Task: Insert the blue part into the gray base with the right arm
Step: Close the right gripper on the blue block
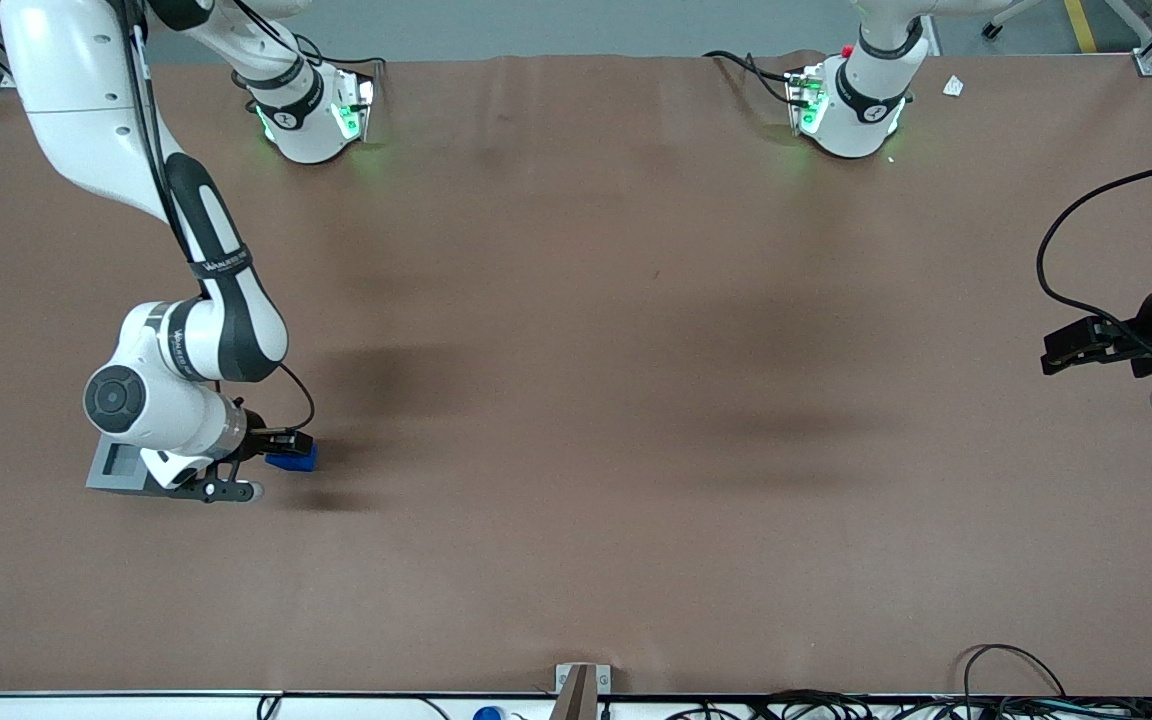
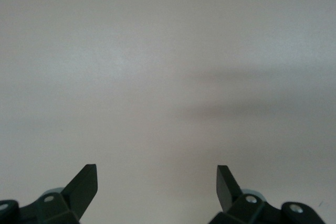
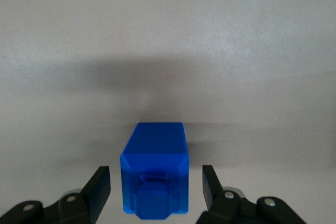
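black two-finger gripper point(image 3: 156, 182) hanging low around the small bright-blue plastic block point(image 3: 155, 174)

its fingers point(image 3: 98, 188) are standing apart on either side of the blue block, with gaps showing on both sides, while the block is lying on the brown table covering point(image 1: 576, 400). the light-gray boxy plastic base point(image 1: 116, 466) is sitting just beside it at the working arm's end, partly covered by the white jointed right arm point(image 1: 186, 350).
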Action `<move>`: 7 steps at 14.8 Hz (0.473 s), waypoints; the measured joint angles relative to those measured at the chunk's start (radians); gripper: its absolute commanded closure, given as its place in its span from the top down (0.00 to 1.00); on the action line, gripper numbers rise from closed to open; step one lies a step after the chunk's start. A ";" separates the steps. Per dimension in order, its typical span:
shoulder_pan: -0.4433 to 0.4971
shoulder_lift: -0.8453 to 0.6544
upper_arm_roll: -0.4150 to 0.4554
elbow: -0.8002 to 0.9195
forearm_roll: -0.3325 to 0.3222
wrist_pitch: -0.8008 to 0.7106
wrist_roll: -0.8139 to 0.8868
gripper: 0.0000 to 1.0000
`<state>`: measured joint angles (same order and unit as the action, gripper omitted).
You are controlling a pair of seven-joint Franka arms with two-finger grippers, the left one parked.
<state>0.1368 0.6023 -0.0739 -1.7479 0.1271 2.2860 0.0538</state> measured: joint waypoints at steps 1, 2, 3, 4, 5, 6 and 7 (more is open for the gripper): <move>0.000 0.001 0.000 0.000 0.000 -0.005 0.010 0.70; 0.000 0.002 0.000 0.000 0.000 -0.006 0.019 0.65; 0.000 0.002 0.001 0.000 0.000 -0.007 0.026 0.62; 0.001 0.002 0.002 0.000 0.000 -0.007 0.032 0.60; 0.001 0.002 0.003 0.000 0.000 -0.007 0.034 0.55; 0.002 0.002 0.004 0.001 0.000 -0.007 0.036 0.50; 0.002 0.002 0.004 0.001 0.000 -0.007 0.036 0.41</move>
<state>0.1389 0.6041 -0.0697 -1.7473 0.1271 2.2790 0.0898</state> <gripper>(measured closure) 0.392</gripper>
